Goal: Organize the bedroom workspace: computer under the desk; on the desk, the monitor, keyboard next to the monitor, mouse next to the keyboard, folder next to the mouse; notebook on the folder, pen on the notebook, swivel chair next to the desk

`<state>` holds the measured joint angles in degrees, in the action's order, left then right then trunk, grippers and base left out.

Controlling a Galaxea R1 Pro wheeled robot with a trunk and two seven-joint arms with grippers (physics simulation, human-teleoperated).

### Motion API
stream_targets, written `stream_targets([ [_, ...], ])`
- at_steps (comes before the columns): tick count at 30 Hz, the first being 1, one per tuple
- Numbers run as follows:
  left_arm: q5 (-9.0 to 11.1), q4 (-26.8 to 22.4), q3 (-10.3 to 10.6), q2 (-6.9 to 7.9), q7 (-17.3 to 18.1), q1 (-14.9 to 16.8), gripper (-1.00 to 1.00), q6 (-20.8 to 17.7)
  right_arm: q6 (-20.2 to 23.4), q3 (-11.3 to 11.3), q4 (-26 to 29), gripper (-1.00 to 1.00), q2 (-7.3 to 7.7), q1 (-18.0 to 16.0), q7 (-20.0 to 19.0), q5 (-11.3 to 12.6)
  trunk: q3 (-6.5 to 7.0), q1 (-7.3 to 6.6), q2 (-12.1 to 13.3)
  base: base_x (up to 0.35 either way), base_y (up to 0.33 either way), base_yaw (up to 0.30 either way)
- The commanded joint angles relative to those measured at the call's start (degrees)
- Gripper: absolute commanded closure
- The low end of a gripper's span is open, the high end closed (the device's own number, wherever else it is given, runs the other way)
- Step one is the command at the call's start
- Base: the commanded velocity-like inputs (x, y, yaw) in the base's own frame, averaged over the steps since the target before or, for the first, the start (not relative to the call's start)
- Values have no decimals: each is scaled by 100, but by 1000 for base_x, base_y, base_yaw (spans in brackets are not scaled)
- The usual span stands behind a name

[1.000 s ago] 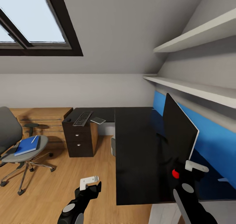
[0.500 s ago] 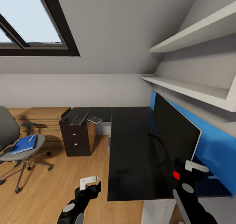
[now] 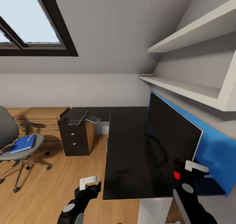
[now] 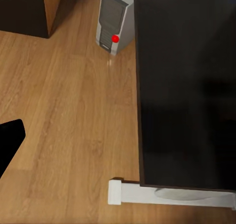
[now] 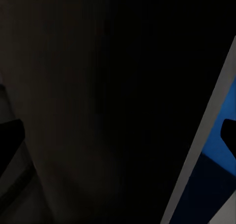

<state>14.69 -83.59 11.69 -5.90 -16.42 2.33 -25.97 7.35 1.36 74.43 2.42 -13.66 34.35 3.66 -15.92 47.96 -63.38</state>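
Camera panned right | monitor [image 3: 172, 132] beside right claw [image 3: 193, 170] (grip unclear)

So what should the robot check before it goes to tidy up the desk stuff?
1. Monitor on the desk: ok, it stands upright by the blue back panel.
2. Computer under the desk: ok, the tower sits on the floor, partly under the desk's edge.
3. Keyboard next to the monitor: not ok, it lies at the far end, over the drawer unit.
4. Blue folder or notebook and pen moved to the desk: not ok, both lie on the swivel chair seat.
5. Swivel chair next to the desk: not ok, it stands apart across the floor.
6. Left hand and right hand empty: cannot tell.
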Motion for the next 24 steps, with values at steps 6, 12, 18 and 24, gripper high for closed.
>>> stream_targets([
  [6, 61, -8, 9, 1, -54, 4, -100, -16, 30, -8, 10, -100, 4, -5, 28, 30, -8, 0, -5, -1, -30, 0],
  [12, 65, -8, 1, 1, -54, 4, -100, -16, 30, -5, 10, -100, 4, -5, 28, 30, -8, 0, -5, 0, -100, 0],
  [18, 68, -8, 0, 1, -54, 4, -100, -15, 30, -4, 10, -100, 4, -5, 29, 29, -8, 0, -5, 0, -4, 0],
  [24, 69, -8, -6, 1, -54, 4, -100, -18, 30, -4, 10, -100, 4, -4, 28, 30, -8, 0, -5, -146, 0, 0],
])
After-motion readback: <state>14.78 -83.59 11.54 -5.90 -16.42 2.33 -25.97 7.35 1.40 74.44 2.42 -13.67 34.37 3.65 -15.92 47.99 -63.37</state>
